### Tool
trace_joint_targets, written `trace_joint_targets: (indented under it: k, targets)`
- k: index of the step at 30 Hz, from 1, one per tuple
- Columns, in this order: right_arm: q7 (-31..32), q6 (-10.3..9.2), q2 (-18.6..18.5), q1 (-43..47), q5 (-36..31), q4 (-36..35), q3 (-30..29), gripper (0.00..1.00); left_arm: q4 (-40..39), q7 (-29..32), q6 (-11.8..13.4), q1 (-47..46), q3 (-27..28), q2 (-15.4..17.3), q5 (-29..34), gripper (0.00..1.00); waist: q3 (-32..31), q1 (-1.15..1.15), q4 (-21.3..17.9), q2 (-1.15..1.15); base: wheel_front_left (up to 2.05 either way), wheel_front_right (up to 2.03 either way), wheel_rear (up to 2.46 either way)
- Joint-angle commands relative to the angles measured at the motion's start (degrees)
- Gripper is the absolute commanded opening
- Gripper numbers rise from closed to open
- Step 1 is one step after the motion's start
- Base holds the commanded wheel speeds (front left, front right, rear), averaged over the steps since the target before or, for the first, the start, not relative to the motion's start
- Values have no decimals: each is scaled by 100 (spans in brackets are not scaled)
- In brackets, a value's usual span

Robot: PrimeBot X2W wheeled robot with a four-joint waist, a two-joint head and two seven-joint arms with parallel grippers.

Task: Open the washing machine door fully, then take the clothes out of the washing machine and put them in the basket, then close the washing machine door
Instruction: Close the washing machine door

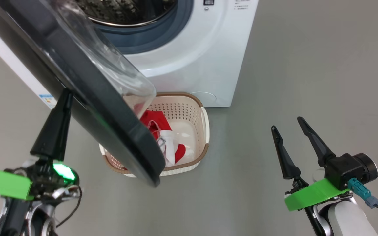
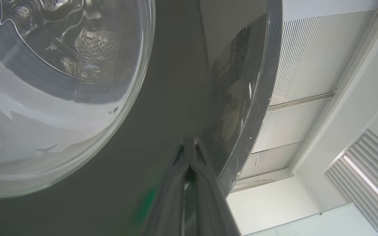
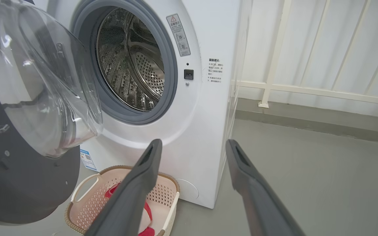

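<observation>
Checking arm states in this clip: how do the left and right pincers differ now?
The left pincer is shut; the right pincer is open. The left pincer's tip meets the washing machine door's black rim; the right pincer hangs free above the floor. Both have long dark fingers.

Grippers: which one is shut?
The left gripper, fingers together against the washing machine door; the right gripper stands open, touching nothing.
</observation>
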Motion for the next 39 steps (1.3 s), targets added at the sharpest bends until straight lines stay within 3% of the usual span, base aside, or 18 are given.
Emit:
trace_joint_targets:
  k: [1,39]
  targets:
    - [-37,26,-11,-144,101,-143,124,100,-117,4,14,-260,86,82,20,0,58,0,-70,0,0,0,0]
    - [-37,26,-11,-407,329,-214,133,100,1379,-941,-602,-2311,-410,54,-647,0,728,0,-906,0,0,0,0]
